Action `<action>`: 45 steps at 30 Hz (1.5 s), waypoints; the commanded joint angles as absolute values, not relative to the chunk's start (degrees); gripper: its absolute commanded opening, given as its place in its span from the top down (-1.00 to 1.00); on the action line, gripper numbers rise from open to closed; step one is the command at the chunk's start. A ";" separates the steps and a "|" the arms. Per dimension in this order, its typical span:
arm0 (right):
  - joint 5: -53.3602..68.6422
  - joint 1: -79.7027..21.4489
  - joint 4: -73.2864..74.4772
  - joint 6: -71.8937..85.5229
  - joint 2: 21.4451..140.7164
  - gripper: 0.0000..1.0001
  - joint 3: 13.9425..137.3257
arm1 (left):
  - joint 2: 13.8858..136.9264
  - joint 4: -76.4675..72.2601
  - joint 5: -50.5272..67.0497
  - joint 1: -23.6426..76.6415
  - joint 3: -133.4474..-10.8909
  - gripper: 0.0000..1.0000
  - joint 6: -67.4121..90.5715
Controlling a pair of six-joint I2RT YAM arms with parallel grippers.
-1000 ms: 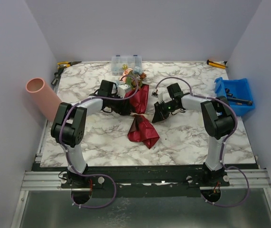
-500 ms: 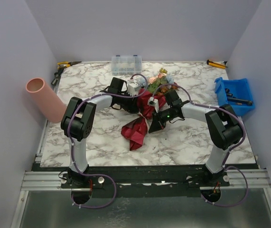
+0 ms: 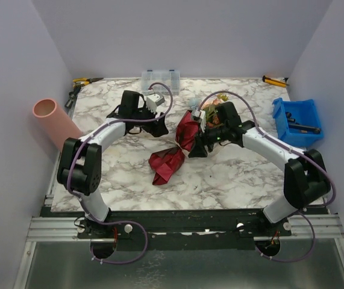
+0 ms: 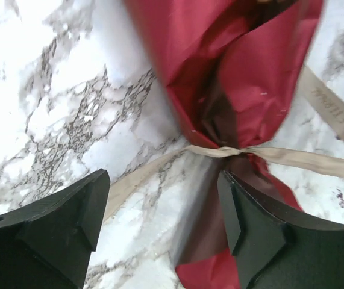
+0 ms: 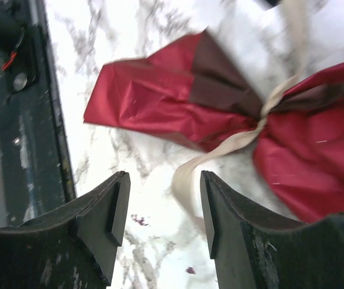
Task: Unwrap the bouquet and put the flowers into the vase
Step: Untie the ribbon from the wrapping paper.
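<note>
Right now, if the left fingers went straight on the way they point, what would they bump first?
Probably the beige ribbon tied round the dark red bouquet. The open left fingers point right at it, though I can't tell how far off it lies.

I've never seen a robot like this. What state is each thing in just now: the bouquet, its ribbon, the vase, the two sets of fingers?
bouquet, lying on the table, wrapped up
ribbon, knotted round the wrap, ends loose
vase, tilted at the table's left edge, no flowers in it
left fingers, open, holding nothing
right fingers, open, holding nothing
</note>
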State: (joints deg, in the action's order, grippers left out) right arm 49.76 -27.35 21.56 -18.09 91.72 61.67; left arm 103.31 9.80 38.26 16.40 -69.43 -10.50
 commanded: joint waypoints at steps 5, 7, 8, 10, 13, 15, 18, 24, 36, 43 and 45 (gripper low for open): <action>40.52 -25.02 16.52 -13.38 90.57 -0.10 67.18 | 92.26 8.81 42.38 17.50 -62.94 -0.64 -17.08; 42.16 -24.95 15.84 -11.84 93.41 -0.06 69.44 | 92.30 8.79 43.70 17.49 -61.80 -0.64 -20.37; 43.22 -24.91 15.69 -11.33 94.82 -0.03 70.45 | 92.29 8.72 44.24 17.60 -61.19 -0.64 -22.13; 43.35 -24.96 15.30 -9.19 97.91 0.05 72.47 | 92.32 8.38 43.97 17.66 -60.12 -0.64 -26.98; 40.65 -24.91 13.54 -7.86 101.45 0.15 73.30 | 92.34 8.14 41.91 17.97 -58.12 -0.66 -34.98; 37.33 -24.77 12.76 -7.54 103.23 0.19 73.39 | 92.29 7.40 40.48 18.17 -56.95 -0.67 -39.14; 32.99 -24.22 12.01 -7.06 105.56 0.23 73.82 | 92.96 7.12 38.43 18.92 -56.35 -0.67 -45.10; 32.55 -23.42 10.91 -7.04 105.31 0.19 74.01 | 96.52 7.20 35.38 20.70 -57.25 -0.58 -53.66; 30.18 -23.03 13.78 -8.16 114.43 -0.01 76.97 | 103.27 7.43 32.18 22.71 -61.61 -0.55 -61.82; 30.25 -23.01 13.66 -7.99 117.77 0.00 76.33 | 107.25 7.47 32.22 25.04 -63.01 -0.54 -61.22; 30.04 -23.00 14.00 -8.11 118.73 0.04 76.43 | 108.33 7.51 31.04 26.11 -62.87 -0.49 -61.26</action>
